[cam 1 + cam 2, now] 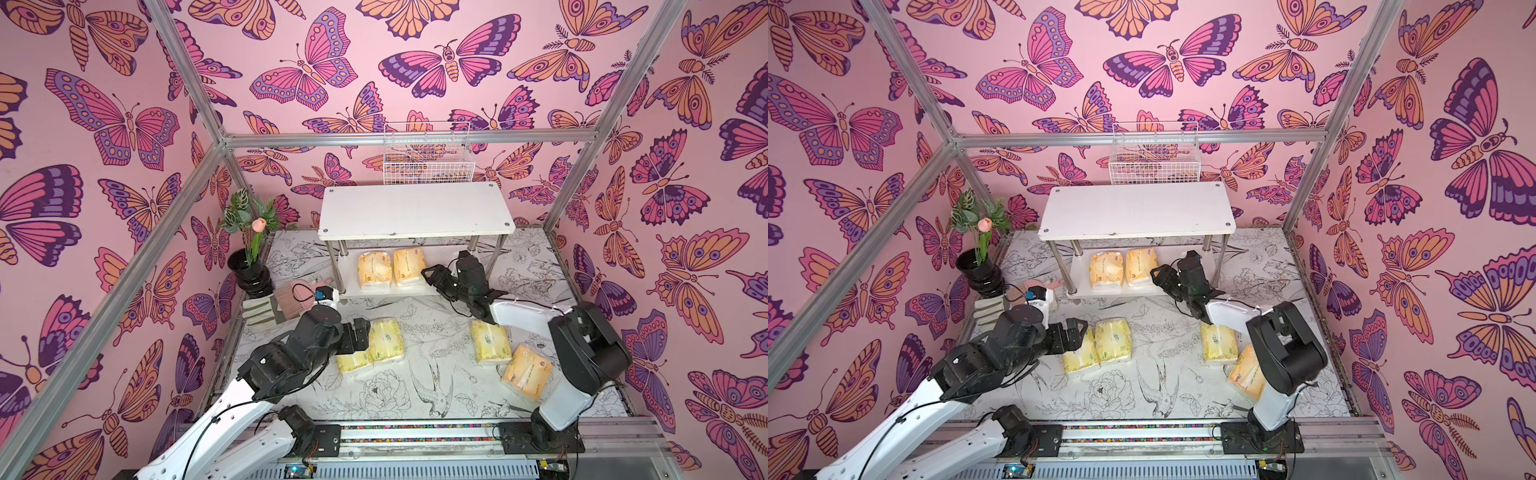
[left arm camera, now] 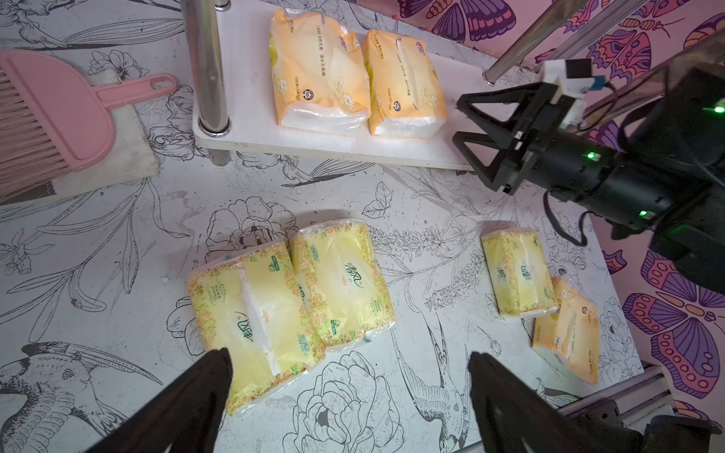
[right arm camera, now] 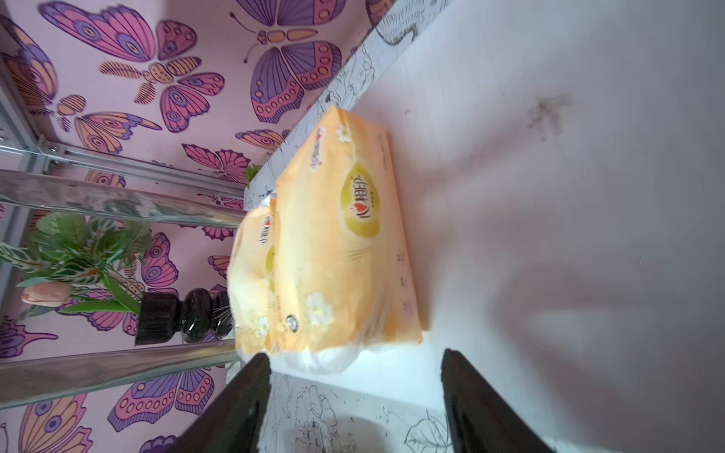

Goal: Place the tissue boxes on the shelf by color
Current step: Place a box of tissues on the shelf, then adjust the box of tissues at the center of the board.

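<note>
Right gripper, jaws apart and empty, sits just beside two orange plastic-wrapped tissue packs on the lower board of the white chrome-post shelf. Left gripper, jaws wide, hovers over two pale yellow-green packs; another yellow-green pack lies just beside a third orange pack.

White arm links, black joints, black cables, green lights, triangular-framed black right end effector

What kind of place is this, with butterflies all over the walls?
Probably a robot practice booth, not a real room: the left arm and right arm are mounted on a metal rail, butterfly wallpaper covers panels in an aluminium frame, and a small shelf holds orange tissue packs.
</note>
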You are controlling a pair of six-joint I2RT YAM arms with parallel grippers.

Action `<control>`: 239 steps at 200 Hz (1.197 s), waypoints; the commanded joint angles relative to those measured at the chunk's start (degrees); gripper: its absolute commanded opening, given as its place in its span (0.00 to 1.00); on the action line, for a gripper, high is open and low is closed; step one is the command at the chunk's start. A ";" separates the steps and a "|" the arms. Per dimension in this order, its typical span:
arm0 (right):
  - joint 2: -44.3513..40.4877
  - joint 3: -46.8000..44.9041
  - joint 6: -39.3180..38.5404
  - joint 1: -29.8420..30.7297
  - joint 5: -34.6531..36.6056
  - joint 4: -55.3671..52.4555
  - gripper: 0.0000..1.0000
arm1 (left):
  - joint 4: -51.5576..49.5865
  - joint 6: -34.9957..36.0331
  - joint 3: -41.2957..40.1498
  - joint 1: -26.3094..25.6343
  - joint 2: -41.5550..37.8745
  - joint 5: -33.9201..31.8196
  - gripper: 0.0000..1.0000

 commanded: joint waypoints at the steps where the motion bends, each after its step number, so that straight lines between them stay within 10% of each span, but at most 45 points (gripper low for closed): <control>1: -9.47 -2.30 -1.96 -0.25 2.63 -7.76 0.74 | 0.26 1.90 -1.14 0.39 -0.36 2.01 1.00; 79: -43.78 -9.96 -3.63 -10.22 9.90 -52.68 0.82 | 7.49 0.84 -7.34 -1.12 -0.14 12.12 1.00; 138: -54.69 -11.62 3.58 -15.40 24.51 -79.09 0.91 | 12.73 0.13 -9.11 -3.47 2.24 15.30 1.00; 239: -52.66 -22.64 6.16 -23.78 25.63 -76.19 0.99 | 15.14 1.71 -3.94 -5.18 11.77 18.26 1.00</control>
